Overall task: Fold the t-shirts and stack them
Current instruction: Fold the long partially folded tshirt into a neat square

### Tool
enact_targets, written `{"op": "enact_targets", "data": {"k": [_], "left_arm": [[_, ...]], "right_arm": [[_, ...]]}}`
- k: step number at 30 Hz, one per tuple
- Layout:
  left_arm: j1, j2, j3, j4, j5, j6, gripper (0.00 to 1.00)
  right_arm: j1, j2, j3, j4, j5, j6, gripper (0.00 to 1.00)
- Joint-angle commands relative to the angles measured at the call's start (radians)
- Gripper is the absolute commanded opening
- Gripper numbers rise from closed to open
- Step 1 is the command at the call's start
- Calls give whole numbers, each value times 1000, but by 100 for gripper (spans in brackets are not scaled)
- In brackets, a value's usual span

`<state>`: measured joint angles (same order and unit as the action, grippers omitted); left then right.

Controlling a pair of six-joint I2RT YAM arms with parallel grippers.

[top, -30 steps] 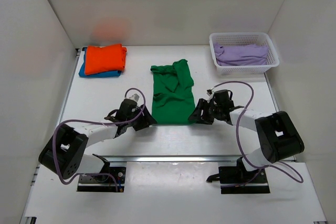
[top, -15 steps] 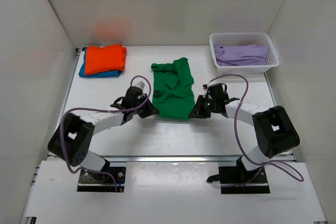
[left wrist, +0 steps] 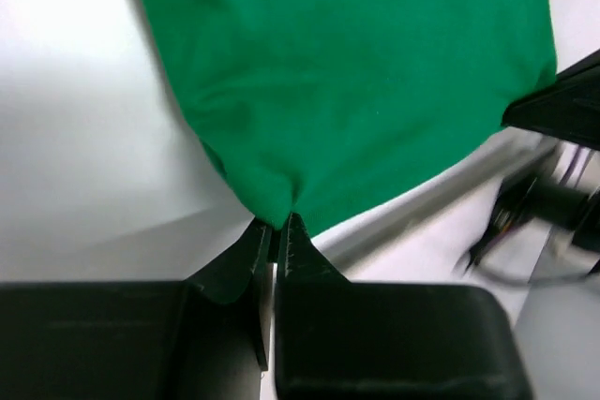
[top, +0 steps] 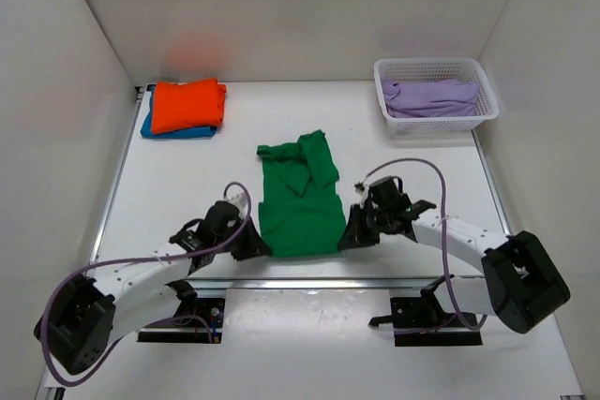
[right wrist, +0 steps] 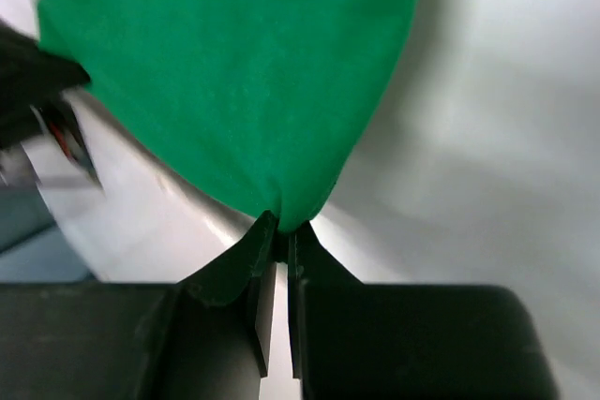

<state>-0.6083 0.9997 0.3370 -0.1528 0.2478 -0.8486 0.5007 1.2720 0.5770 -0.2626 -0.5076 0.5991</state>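
Observation:
The green t-shirt [top: 300, 194] lies lengthwise in the middle of the table, its near hem close to the front edge. My left gripper [top: 257, 245] is shut on its near left corner [left wrist: 272, 208]. My right gripper [top: 343, 239] is shut on the near right corner [right wrist: 286, 213]. Both wrist views show the cloth pinched at the fingertips, the green t-shirt [left wrist: 356, 72] and the same green t-shirt [right wrist: 234, 72] spreading away from them. At the back left, the folded orange t-shirt [top: 188, 103] rests on the folded blue t-shirt [top: 169, 131].
A white basket [top: 436, 117] holding a lilac cloth [top: 430, 96] stands at the back right. White walls close the table on three sides. A metal rail [top: 309, 282] runs along the table's front edge, just below the shirt's hem.
Both grippers have closed on the green shirt's near corners and pulled it toward the front edge. The whole shirt has slid nearer and slightly left.

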Motion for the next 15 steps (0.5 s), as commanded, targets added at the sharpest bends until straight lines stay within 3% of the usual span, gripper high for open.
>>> {"op": "enact_targets", "data": {"k": [1, 4, 7, 12, 15], "left_arm": [[-73, -97, -59, -57, 30, -66, 0], [-116, -139, -30, -125, -2, -61, 0], [-53, -151, 35, -188, 30, -12, 0], [128, -23, 242, -136, 105, 68, 0], [214, 154, 393, -79, 122, 118, 0]], "right_arm": [[59, -80, -78, -72, -29, 39, 0], [87, -123, -108, -76, -74, 79, 0], [59, -126, -65, -101, -115, 44, 0], [-74, 24, 208, -178, -167, -70, 0], [-146, 178, 402, -184, -187, -134, 0]]}}
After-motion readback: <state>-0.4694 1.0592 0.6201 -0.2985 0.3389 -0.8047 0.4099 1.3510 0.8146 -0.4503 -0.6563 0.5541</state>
